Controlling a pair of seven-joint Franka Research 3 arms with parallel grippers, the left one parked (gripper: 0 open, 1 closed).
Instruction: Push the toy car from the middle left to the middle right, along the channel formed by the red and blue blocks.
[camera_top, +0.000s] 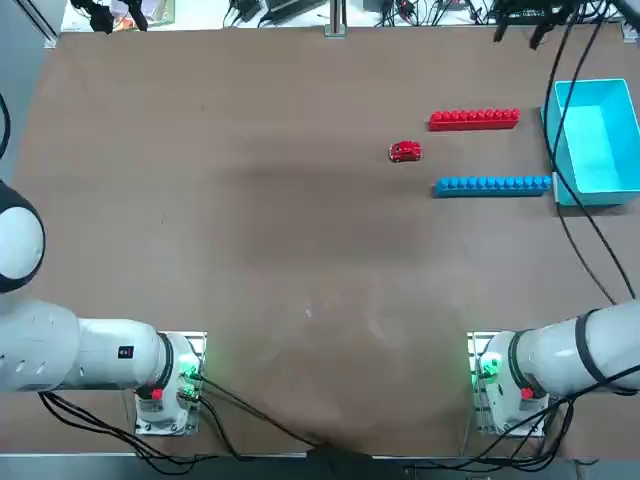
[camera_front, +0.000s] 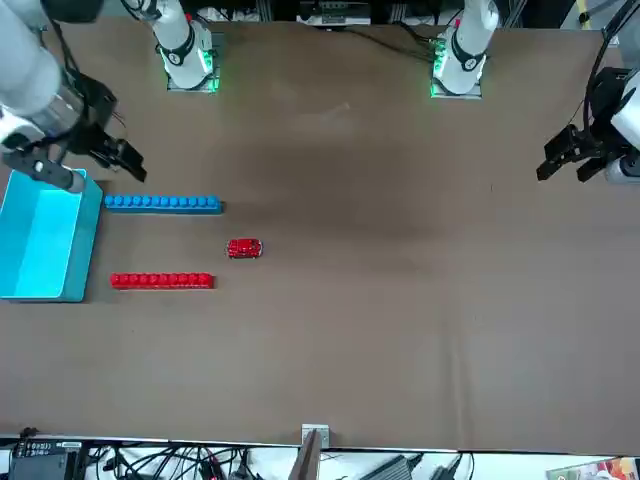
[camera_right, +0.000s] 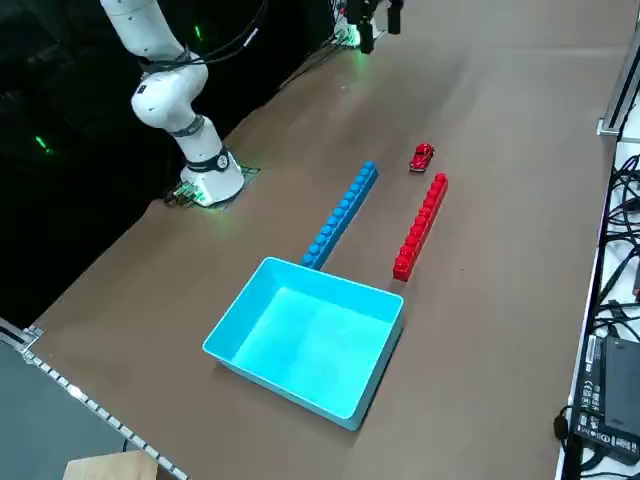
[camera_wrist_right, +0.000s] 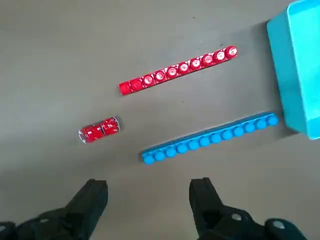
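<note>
Still to do: the whole push

Car (camera_top: 405, 151) sits just outside the channel's left mouth; the right end effector (camera_wrist_right: 148, 187) hangs wide above the desk (camera_top: 290, 250), holding nothing.

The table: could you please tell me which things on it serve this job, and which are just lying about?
For the job: toy car; red bar; blue bar; right hand, open.
Lying about: light-blue bin.

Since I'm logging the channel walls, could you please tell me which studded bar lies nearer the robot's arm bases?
The blue bar; the red bar lies beyond it, farther from the bases.
</note>
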